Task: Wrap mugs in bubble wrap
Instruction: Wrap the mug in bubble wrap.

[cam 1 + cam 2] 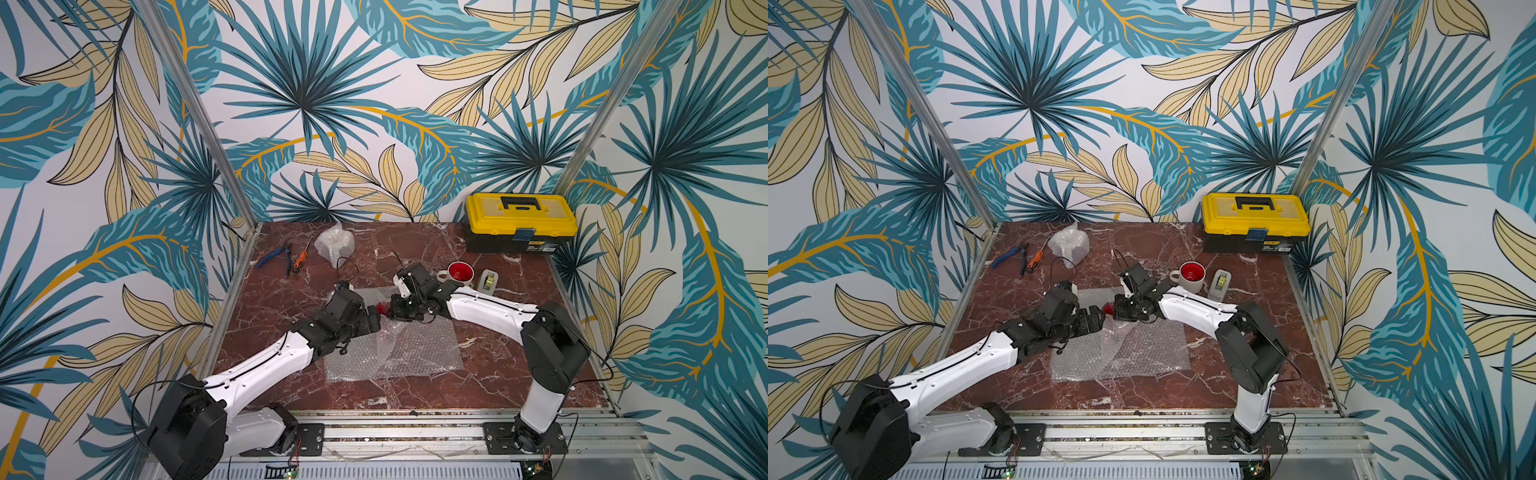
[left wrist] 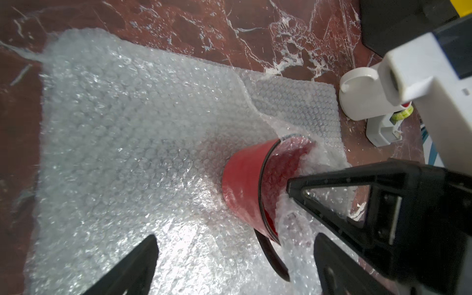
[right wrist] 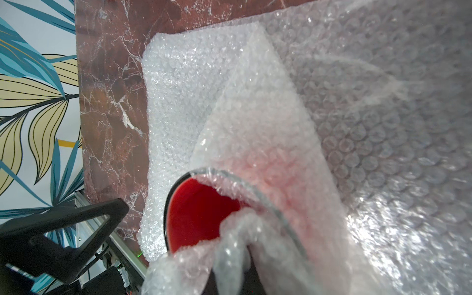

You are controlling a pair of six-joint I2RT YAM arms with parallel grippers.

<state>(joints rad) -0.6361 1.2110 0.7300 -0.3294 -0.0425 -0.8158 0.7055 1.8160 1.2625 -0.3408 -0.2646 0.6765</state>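
Observation:
A red mug lies on its side on a flat sheet of bubble wrap mid-table. One flap is folded over the mug and bunched into its mouth. My right gripper is shut on that bunched wrap at the rim. My left gripper stands open just beside the mug, holding nothing. A white mug with red inside stands upright behind the right arm.
A crumpled bubble-wrap bundle sits at the back; its contents do not show. Blue pliers and an orange screwdriver lie back left. A grey tape dispenser stands by the white mug. A yellow toolbox fills the back right corner.

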